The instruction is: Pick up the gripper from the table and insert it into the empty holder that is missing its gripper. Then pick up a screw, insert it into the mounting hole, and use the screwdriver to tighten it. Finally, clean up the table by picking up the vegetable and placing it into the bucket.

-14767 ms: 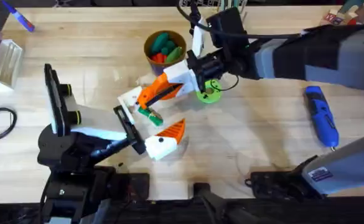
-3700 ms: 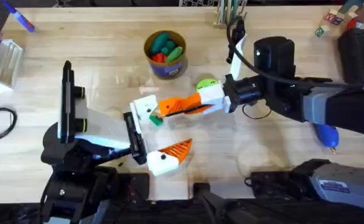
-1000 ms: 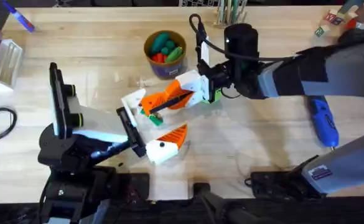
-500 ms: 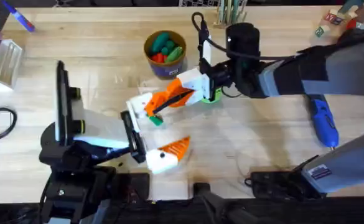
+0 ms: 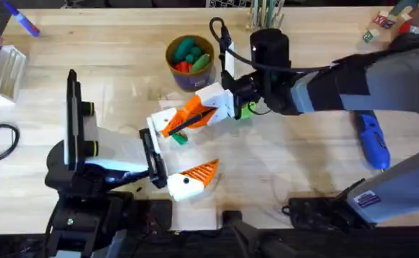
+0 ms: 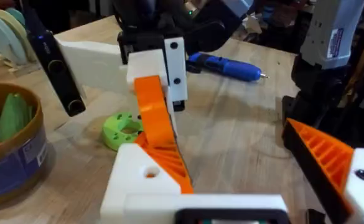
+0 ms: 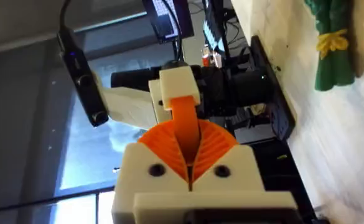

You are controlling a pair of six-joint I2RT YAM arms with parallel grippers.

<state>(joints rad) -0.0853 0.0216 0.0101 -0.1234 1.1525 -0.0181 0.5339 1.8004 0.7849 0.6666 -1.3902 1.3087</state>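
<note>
Half a second on, the right tool (image 5: 175, 126) has shifted only slightly toward the table's (image 5: 302, 172) left side, and the white holder (image 5: 163, 119) now sits a little further to the right. From overhead the right tool's orange ribbed pads point at the holder and lie against it. The right wrist view shows those pads drawn together around a narrow orange strip, the gripper (image 7: 185, 124), which ends at the white block ahead of them. In the left wrist view the same orange piece slopes down from the right tool's white fingers (image 6: 172, 59) into the top of the holder, beside a small round hole in its upper face.

The left tool (image 5: 188, 179) rests low on the table nearer the arms' bases, with an orange wedge pad and a white block at its end; whether its pads are apart or together cannot be told.

A small green piece, seemingly the vegetable (image 5: 179, 139), lies on the table just below the holder. The bucket (image 5: 189, 63) stands well behind it with green, teal and red toy vegetables inside. A flat green disc (image 5: 246, 109) lies partly under the right arm. The blue screwdriver (image 5: 370, 140) lies on the table's right side, tip toward the arms' bases
</note>
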